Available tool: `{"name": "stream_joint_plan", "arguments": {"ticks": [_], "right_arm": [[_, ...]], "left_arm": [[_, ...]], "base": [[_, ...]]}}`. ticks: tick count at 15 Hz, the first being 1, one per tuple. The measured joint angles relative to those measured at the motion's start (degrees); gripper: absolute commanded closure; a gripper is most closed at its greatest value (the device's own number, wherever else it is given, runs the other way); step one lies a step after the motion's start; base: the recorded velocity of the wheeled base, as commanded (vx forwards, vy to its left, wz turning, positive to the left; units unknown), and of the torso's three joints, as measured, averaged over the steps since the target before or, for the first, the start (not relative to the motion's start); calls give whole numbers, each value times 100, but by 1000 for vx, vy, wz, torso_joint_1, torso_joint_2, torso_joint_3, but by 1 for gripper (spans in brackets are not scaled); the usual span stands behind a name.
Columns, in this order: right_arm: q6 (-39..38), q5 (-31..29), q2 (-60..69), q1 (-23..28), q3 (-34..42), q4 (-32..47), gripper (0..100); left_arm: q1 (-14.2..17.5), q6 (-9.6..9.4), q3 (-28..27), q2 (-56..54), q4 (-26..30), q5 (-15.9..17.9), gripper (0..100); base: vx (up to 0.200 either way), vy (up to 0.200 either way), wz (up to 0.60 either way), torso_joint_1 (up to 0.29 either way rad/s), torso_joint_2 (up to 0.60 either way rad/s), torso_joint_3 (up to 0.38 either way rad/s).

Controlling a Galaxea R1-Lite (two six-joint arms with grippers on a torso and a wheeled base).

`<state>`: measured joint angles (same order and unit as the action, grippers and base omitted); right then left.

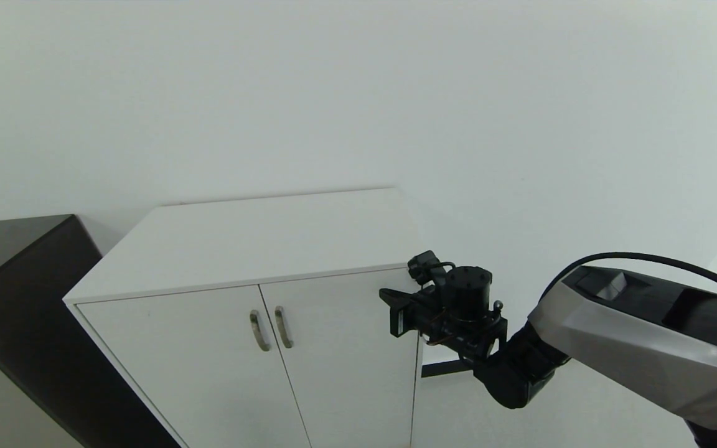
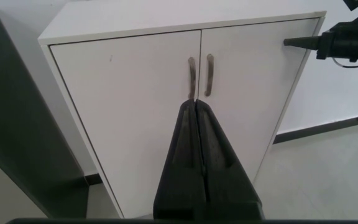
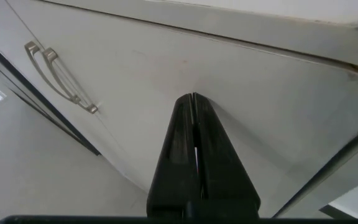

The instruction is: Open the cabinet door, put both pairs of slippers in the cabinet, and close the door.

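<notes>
A plain white wall point(image 1: 358, 93) stands behind everything. Against it is the white cabinet point(image 1: 253, 242), a smooth, flat-topped box with square edges. Its two doors are shut, with the left door point(image 1: 196, 361) and right door point(image 1: 346, 348) meeting at a thin centre seam. To the cabinet's left is a dark, matte unit point(image 1: 22, 298) with a sloping face.

The right gripper point(image 1: 396, 298), black and angular, is at the right door's upper right corner with its fingers pressed together, holding nothing. Its wrist view puts the tips close against the door face, but contact cannot be judged.

The left wrist view shows the grey floor point(image 2: 328, 168) and a dark skirting strip point(image 2: 322, 127) to the cabinet's right. In it the left gripper point(image 2: 196, 106) is nearer than the cabinet, clenched and empty, and is in line with the seam.

Two slim, curved metal handles, the left handle point(image 1: 259, 330) and right handle point(image 1: 283, 326), stand upright on either side of the seam.
</notes>
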<state>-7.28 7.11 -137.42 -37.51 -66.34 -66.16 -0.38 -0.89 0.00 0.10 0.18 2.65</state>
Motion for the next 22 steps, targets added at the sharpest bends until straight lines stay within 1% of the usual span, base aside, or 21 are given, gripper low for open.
{"name": "stream_joint_plan", "arguments": {"ticks": [9, 11, 13, 18, 21, 22], "right_arm": [[-2, -27, -127, 59, -152, 118, 100], [0, -189, -116, 61, -132, 123, 100], [22, -391, -1, 17, 57, 83, 100], [338, -1023, 1201, -350, 1491, 55, 100], [391, -1392, 2219, -396, 2792, 55, 100], [397, -1570, 2595, -396, 3346, 55, 100]], "left_arm": [[5, 0, 0, 0, 2, 0, 100], [5, 0, 0, 0, 0, 0, 100], [2, 0, 0, 0, 2, -2, 100], [0, 10, 0, 0, 2, -2, 100], [5, 2, 0, 0, 2, 0, 100], [5, 5, 0, 0, 2, 0, 100]], "base": [[0, 0, 0, 0, 0, 0], [0, 0, 0, 0, 0, 0], [0, 0, 0, 0, 0, 0], [0, 0, 0, 0, 0, 0], [0, 0, 0, 0, 0, 0], [0, 0, 0, 0, 0, 0]]}}
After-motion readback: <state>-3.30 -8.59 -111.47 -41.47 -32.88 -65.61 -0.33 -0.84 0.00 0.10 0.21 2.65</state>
